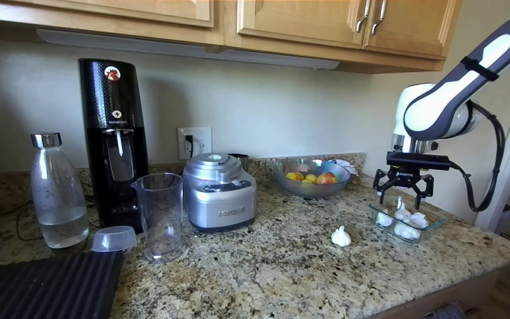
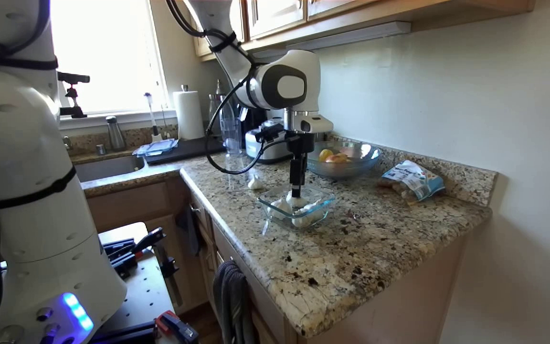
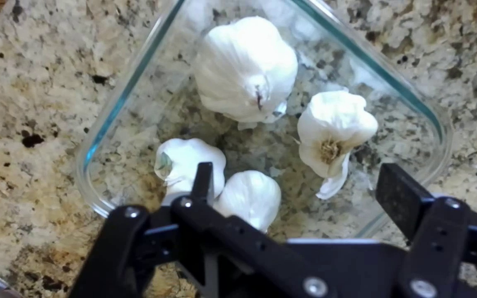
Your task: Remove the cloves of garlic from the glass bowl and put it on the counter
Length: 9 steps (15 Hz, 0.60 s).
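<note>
Gripper [image 3: 298, 184], nearest the lens in the wrist view, its two fingers set wide apart over a clear glass bowl [image 3: 119, 105]; whether either fingertip touches a bulb cannot be told. Four garlic bulbs [image 3: 246, 70] lie inside the bowl: the largest at 12 o'clock, one with a brown root base at 3 o'clock, and a close pair at 6 and 8 o'clock, partly covered by a finger. Beneath the bowl extends the speckled granite counter [image 1: 281, 274].

In an exterior view, from front to back: a black ribbed mat [image 1: 42, 288] occupies the 8 o'clock corner. A fifth bulb [image 1: 341, 238] rests directly on the counter, near the bowl but apart from it, between 8 and 9 o'clock. Well apart, toward 9 o'clock from the bowl, stand a clear beaker [image 1: 162, 221] and, behind it, a silver food processor [image 1: 226, 204]. A wide fruit bowl [image 1: 310, 189] at 10 o'clock contains yellow and red fruit [image 1: 327, 178]. Wooden cabinets [image 1: 303, 24] span 12 o'clock above.

In an exterior view, a gray cloth [image 2: 234, 296] hangs below the counter edge at 7 o'clock from the glass bowl; a blue-and-white bag [image 2: 413, 180] lies on the counter between 2 and 3 o'clock, with a pale wall [image 2: 423, 95] beyond.
</note>
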### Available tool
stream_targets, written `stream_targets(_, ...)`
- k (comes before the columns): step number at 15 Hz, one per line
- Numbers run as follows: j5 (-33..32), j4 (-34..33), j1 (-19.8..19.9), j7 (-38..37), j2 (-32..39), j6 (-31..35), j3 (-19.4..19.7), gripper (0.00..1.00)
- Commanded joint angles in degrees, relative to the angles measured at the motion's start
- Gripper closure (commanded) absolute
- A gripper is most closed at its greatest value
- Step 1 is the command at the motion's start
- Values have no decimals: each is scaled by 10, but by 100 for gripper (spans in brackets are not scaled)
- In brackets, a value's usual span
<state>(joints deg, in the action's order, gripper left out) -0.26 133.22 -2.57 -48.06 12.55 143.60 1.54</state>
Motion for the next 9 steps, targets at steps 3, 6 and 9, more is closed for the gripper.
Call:
stream_targets(3, 66, 15, 12, 76, 5, -2, -2, 0)
stream_targets(6, 109, 23, 16, 129, 15, 28, -6, 0)
stream_targets(9, 150, 26, 17, 181, 29, 67, -9, 0)
